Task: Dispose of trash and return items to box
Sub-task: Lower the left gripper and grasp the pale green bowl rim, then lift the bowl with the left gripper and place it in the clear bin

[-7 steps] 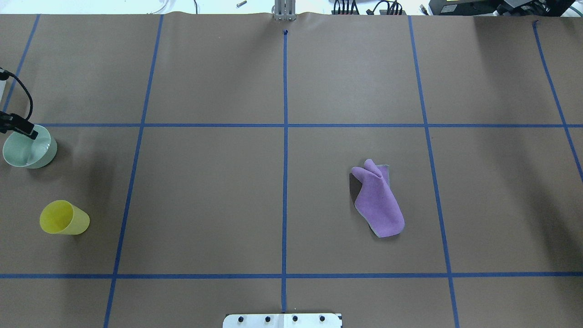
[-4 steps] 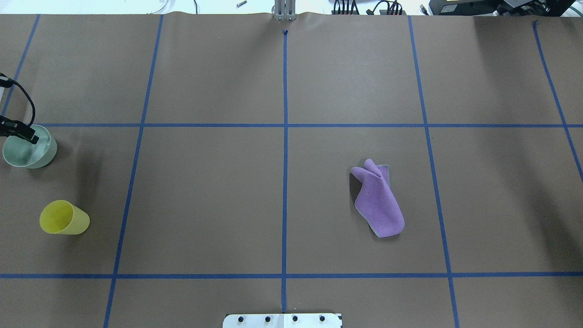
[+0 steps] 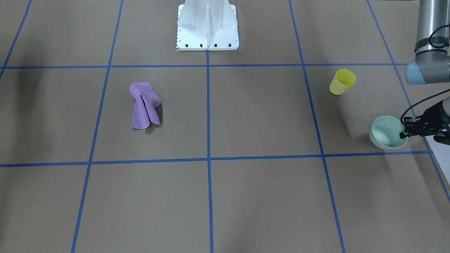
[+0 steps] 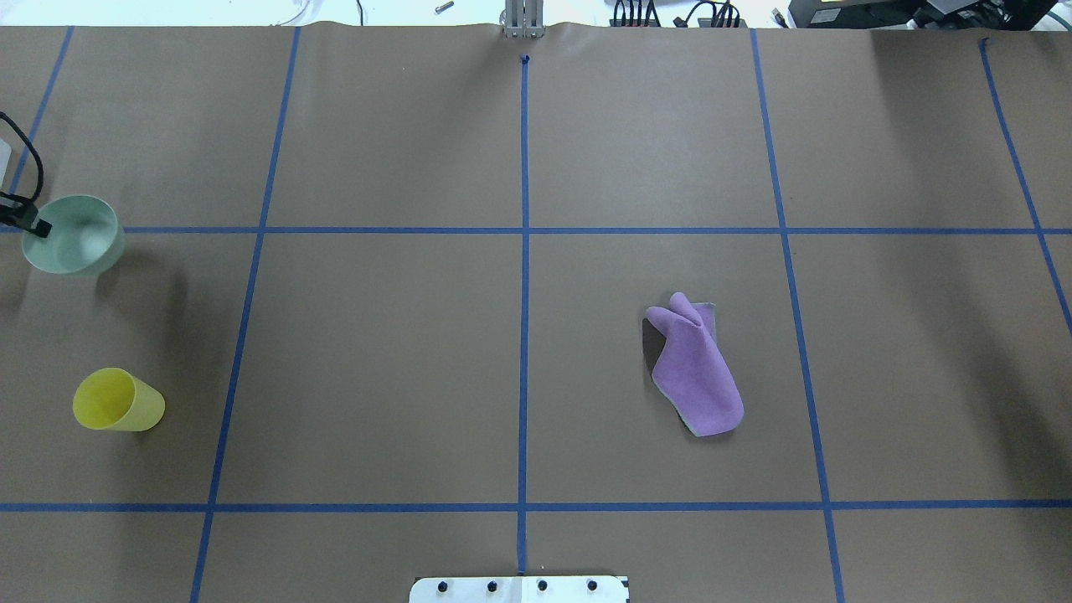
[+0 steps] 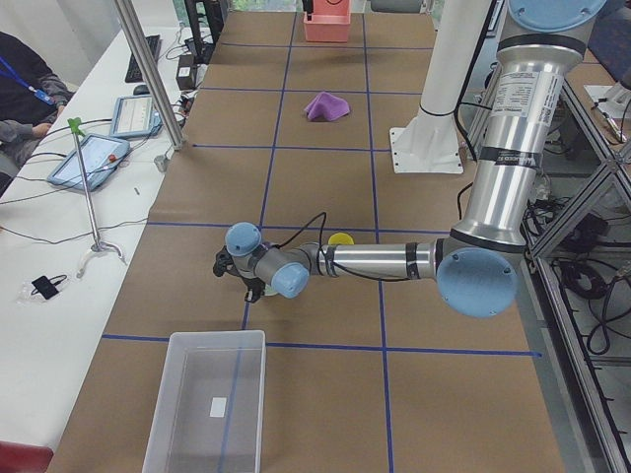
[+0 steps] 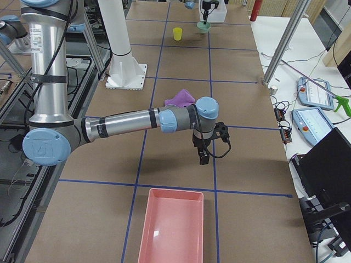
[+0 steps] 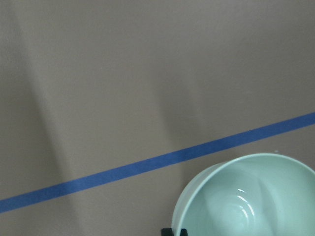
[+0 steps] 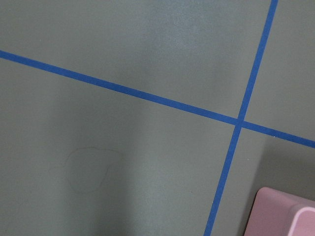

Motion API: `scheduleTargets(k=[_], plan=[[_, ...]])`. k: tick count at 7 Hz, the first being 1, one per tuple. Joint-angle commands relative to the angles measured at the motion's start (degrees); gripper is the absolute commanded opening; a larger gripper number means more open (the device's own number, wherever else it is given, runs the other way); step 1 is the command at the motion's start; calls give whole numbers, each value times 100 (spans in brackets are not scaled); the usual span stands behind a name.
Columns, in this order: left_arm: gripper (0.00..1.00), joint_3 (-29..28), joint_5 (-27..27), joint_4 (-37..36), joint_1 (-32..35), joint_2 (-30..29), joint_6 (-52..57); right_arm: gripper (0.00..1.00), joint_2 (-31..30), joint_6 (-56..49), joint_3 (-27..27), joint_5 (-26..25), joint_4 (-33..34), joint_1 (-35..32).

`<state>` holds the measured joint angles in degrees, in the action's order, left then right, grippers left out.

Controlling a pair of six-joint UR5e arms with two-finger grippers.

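Holding the bowl (image 3: 386, 135) by its rim in the left claw (image 3: 403, 133), pinched tight, apparently just off the surface (image 4: 377, 377). Looks like the return-to-box step. Next up: swinging across to the box (image 5: 212, 379) (sitting near, at the surface's left end), lowering in, then releasing. Can't tell about the right claw (image 6: 202, 158): spread or pressed together.
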<state>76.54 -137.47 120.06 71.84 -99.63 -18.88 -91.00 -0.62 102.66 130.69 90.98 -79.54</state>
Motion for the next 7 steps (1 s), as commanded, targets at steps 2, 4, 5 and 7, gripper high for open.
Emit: scheduleTargets(k=[2,4,5,7], plan=[[0,467,-113,-1533,1092,-292,338,100,3,0,-9,0,-1,0],[0,-223,44,-2520,1725,-889,1540,100,21,0,-26,0,8,0],[0,-976,89,-2470,1981,-1170,1875,100,21,0,-26,0,8,0],[0,-2479,787,-1424,2062,-1498,2011,100,38,-9,-26,0,-1,9]])
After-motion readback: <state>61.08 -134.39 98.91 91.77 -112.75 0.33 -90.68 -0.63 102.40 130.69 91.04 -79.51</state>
